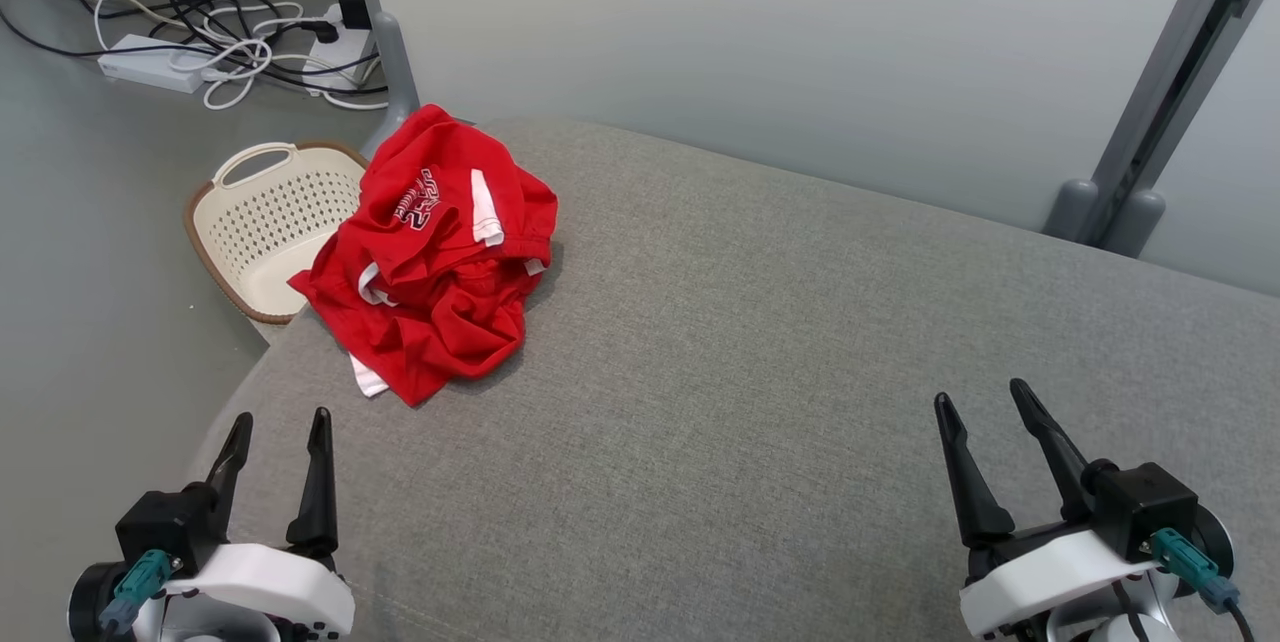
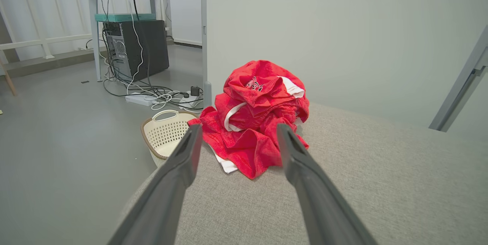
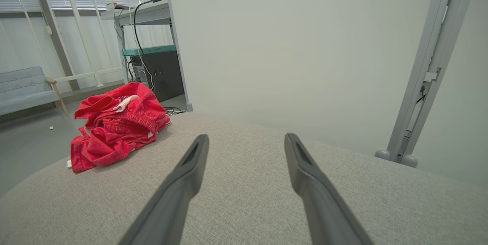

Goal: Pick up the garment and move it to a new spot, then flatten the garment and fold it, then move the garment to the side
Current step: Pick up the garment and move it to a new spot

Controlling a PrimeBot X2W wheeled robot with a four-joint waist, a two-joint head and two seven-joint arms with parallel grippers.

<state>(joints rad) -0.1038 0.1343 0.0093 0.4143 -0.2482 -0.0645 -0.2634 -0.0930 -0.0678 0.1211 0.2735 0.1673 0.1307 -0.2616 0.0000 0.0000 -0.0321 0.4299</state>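
With my left gripper and right gripper spread empty, the bunched red garment sits at the cushion's far left edge, so a clumsy pinch may shove it off toward the basket.

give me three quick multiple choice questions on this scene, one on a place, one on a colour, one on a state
1. Where is the garment?
A) on the grey cushion, near the edge by the basket
B) on the floor
C) on the cables

2. What is its main colour?
A) blue
B) black
C) red

3. How do the jaws of the left gripper and right gripper stand?
A) both shut on cloth
B) both open, holding nothing
C) left shut, right open

Answers: 1 A, the heap rests on the cushion with the basket beside that edge; 2 C, red cloth with white trim; 3 B, each pair stands apart over bare cushion.
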